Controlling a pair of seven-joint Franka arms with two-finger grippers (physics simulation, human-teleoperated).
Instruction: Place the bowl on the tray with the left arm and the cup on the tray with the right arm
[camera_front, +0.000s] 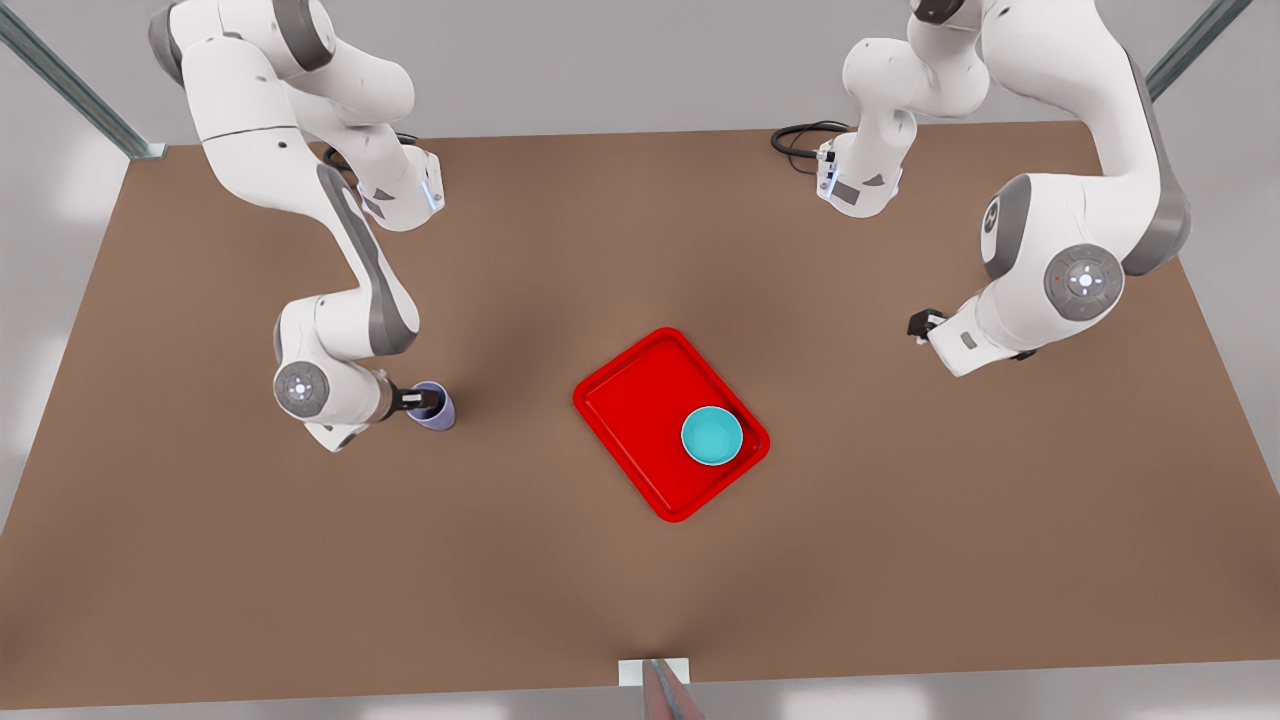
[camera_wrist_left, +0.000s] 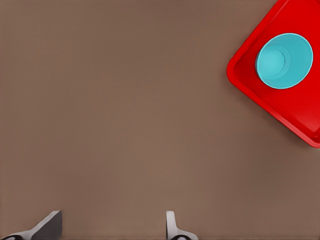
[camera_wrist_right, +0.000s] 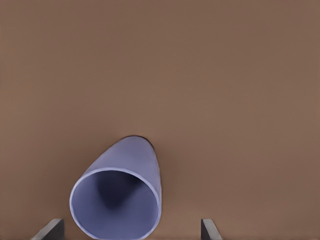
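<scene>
Sitting inside the bright red rectangular plastic tray (camera_front: 640, 410) with rounded corners and low rim: the small round turquoise bowl (camera_front: 712, 435), upright, resting near the tray corner toward the front view's right. Lying mid-table on the brown tabletop (camera_front: 900, 560), turned at an angle to the table edges.

Standing on the bare table at the front view's left, well apart from the tray: the small lavender tapered cup (camera_front: 433, 405), mouth up, not yet moved.

Reaching at the cup: right gripper (camera_front: 425, 400), fingers spread, straddling the cup rim in the right wrist view (camera_wrist_right: 116, 210), fingertips (camera_wrist_right: 50, 229) either side with a gap to the cup wall, no pinch yet.

Hovering at the front view's right, well clear of the tray: left gripper (camera_front: 918, 325), holding nothing. Showing in the left wrist view: fingers (camera_wrist_left: 47, 225) spread wide over bare table, tray (camera_wrist_left: 295, 117) and bowl (camera_wrist_left: 284, 60) off to one corner.
</scene>
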